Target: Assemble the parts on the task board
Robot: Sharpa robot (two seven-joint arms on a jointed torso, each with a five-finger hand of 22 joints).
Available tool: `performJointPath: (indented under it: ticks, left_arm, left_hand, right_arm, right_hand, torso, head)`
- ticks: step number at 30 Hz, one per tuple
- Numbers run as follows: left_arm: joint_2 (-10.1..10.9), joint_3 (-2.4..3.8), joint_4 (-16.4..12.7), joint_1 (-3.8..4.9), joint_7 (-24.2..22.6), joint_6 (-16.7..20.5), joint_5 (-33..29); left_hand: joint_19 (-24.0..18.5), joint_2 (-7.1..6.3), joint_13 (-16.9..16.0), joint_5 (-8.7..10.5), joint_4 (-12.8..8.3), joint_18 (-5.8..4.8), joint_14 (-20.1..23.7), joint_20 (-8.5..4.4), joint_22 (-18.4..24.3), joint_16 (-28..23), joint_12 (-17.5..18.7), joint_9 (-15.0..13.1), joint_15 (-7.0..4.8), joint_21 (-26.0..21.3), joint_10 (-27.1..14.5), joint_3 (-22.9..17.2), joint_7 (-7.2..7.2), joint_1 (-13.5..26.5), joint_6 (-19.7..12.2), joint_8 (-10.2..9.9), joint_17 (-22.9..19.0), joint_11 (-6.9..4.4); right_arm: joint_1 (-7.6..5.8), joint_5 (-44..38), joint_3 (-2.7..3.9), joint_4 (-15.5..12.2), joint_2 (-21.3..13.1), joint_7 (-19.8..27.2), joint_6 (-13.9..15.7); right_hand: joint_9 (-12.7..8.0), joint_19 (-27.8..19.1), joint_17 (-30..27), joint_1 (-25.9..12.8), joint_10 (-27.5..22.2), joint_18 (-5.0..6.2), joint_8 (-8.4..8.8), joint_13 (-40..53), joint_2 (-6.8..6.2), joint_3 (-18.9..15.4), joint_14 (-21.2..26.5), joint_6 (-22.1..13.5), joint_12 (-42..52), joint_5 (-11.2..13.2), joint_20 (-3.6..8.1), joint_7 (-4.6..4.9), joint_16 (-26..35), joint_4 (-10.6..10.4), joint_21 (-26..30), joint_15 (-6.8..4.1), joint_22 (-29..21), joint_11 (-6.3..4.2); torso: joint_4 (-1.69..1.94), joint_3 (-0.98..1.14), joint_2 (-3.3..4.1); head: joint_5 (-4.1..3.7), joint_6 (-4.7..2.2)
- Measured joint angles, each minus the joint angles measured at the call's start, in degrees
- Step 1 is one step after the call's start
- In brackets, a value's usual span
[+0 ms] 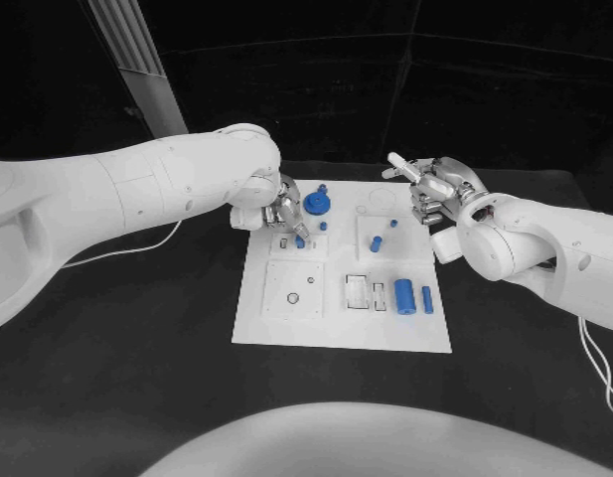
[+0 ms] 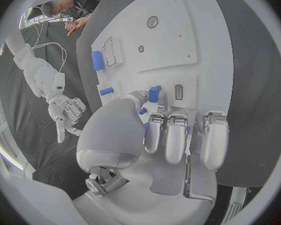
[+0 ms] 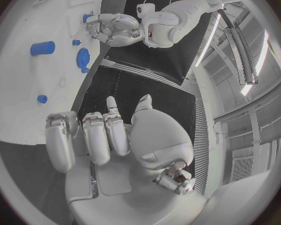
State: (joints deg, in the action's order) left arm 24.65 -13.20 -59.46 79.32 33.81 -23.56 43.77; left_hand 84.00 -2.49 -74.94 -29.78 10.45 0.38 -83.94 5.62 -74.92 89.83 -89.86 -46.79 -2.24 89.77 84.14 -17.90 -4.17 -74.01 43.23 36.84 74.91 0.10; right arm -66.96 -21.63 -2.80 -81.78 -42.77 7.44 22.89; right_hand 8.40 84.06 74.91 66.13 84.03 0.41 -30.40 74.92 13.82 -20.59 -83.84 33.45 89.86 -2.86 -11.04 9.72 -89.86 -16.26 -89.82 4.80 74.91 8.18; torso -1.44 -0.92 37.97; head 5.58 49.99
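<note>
I count one task board (image 1: pixel 338 328), a white plate in the middle of the black surface (image 1: pixel 120 378), and on it I make out eight blue parts. A gear-shaped part (image 1: pixel 319 205) sits at the far edge with a small peg (image 1: pixel 322 226) just beside it. A short slanted peg (image 1: pixel 375 242) and a tiny stud (image 1: pixel 392 223) lie toward the far right. A stubby cylinder (image 1: pixel 405 295) and a thin pin (image 1: pixel 426 298) lie side by side near the right edge.

My left hand (image 1: pixel 280 213) is down on the board's far left corner, fingers curled around a small blue piece (image 2: pixel 155 93) that shows in the left wrist view. The hand covers that corner, so I cannot tell what lies beneath it.

My right hand (image 1: pixel 435 189) hovers at the board's far right corner, fingers apart and grasping nothing.

A grey post (image 1: pixel 137 65) stands behind the surface. I can read no writing anywhere.
</note>
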Motion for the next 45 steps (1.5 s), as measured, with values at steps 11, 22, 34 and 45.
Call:
performJointPath:
  ticks: [11, 22, 34, 45]
  left_arm:
    - [0.00, 0.03, 0.03, 0.02, 0.15, -0.24, -0.05]
    - [-0.01, -0.07, 0.07, -0.26, 0.35, -0.67, -0.07]
    - [0.02, -0.06, 0.09, -0.26, 0.71, -0.73, -0.04]
    - [0.05, 0.01, 0.13, -0.19, 0.55, -0.74, -0.24]
  left_hand:
    - [0.00, -0.92, 0.00, 3.47, -1.05, 0.00, 0.00, 0.00, 0.00, 0.00, 0.00, 0.00, 0.00, 0.00, 0.00, -0.19, 0.10, 1.62, 0.32, -0.93, 0.00, 0.00]
    - [0.00, -2.46, 0.00, 9.78, 1.56, 0.00, 0.00, 0.00, 0.00, 0.00, 0.00, 0.28, 0.00, 0.00, -0.21, 4.92, 0.29, 4.62, 1.50, -2.16, 0.00, 0.21]
    - [0.00, -1.94, 0.00, 10.67, 2.18, 0.00, 0.00, 0.00, 0.00, 0.00, 0.00, 0.05, 0.00, 0.00, 0.00, 6.81, 0.29, 5.06, 1.50, -2.84, 0.00, 0.42]
    - [-0.02, -0.92, 0.00, 3.93, 0.11, 0.00, 0.00, -0.39, 0.00, 0.00, 0.00, -0.09, 0.00, 0.00, 0.00, 4.74, 0.39, 2.28, 1.63, -3.77, 0.00, 0.42]
  right_arm:
    - [0.00, 0.00, 0.00, -0.01, 0.02, -0.03, -0.01]
    - [0.00, 0.00, 0.00, 0.00, 0.02, -0.08, -0.03]
    - [0.00, 0.00, 0.00, 0.00, 0.00, -0.12, -0.06]
    - [0.00, 0.00, 0.00, 0.03, 0.00, -0.18, -0.08]
  right_hand:
    - [0.00, 0.00, 0.00, 0.00, 0.00, 0.00, 0.00, 0.00, 0.00, 0.00, 0.00, 0.00, 0.00, 0.00, 0.00, 0.00, 0.00, 0.00, 0.00, 0.00, 0.00, 0.00]
    - [-0.07, 0.00, 0.00, 0.00, 0.00, 0.00, 0.00, 0.00, 0.00, 0.00, 0.00, 0.00, 0.00, 0.00, 0.00, 0.00, 0.00, 0.00, 0.00, 0.00, 0.00, 0.00]
    - [-0.06, 0.00, 0.00, 0.00, 0.00, 0.00, 0.00, 0.00, 0.00, 0.00, 0.00, 0.00, 0.00, 0.00, 0.00, 0.00, 0.00, 0.00, 0.00, 0.00, 0.00, 0.00]
    - [-0.06, 0.00, 0.00, 0.00, 0.00, 0.00, 0.00, 0.00, 0.00, 0.00, 0.00, 0.00, 0.00, 0.00, 0.00, 0.00, 0.00, 0.00, 0.00, 0.00, 0.00, 0.00]
  torso:
    - [0.01, -0.01, 0.01]
    - [0.01, 0.01, 0.00]
    - [0.01, 0.02, -0.01]
    - [0.00, 0.00, -0.01]
  head:
    - [0.05, 0.00]
    - [0.03, 0.00]
    - [0.03, 0.00]
    - [0.03, 0.00]
